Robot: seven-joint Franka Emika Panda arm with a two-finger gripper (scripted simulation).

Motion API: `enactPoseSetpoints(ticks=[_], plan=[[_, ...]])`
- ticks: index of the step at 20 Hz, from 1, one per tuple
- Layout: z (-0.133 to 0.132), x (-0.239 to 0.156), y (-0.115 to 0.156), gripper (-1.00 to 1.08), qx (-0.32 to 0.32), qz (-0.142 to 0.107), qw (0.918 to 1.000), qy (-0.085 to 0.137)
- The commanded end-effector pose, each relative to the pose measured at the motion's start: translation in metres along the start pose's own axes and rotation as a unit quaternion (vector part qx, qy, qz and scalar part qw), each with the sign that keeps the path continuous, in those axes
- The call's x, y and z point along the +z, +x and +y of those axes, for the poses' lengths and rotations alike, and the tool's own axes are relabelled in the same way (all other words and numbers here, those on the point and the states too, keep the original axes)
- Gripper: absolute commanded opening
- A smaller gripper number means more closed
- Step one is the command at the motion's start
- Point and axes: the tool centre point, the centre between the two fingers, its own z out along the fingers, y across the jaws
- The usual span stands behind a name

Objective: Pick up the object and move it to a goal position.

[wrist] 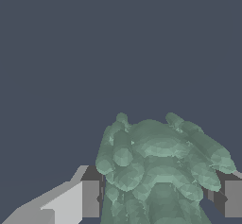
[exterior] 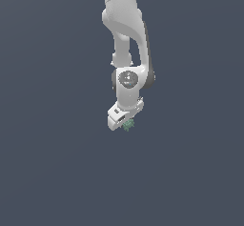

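The object (exterior: 128,124) is a tiny mottled green lump with a bumpy outline, sitting right under the white gripper (exterior: 125,123) in the exterior view. In the wrist view the object (wrist: 158,166) fills the space between the two dark finger pads (wrist: 90,197), which press against its sides. The gripper (wrist: 158,199) is shut on it. The white arm reaches down from the top of the exterior view. No goal marker shows in either view.
A plain dark blue-grey surface (exterior: 57,163) surrounds the arm on all sides in both views. No other objects or edges show.
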Motion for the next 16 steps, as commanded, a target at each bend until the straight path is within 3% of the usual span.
enactPoseSetpoints(ticks=[1, 9, 16], plan=[[0.000, -0.003, -0.001, -1.00, 0.000, 0.000, 1.0000, 0.000], [-0.003, -0.032, -0.010, -1.00, 0.000, 0.000, 1.0000, 0.000], [-0.009, -0.082, -0.025, -1.00, 0.000, 0.000, 1.0000, 0.000]])
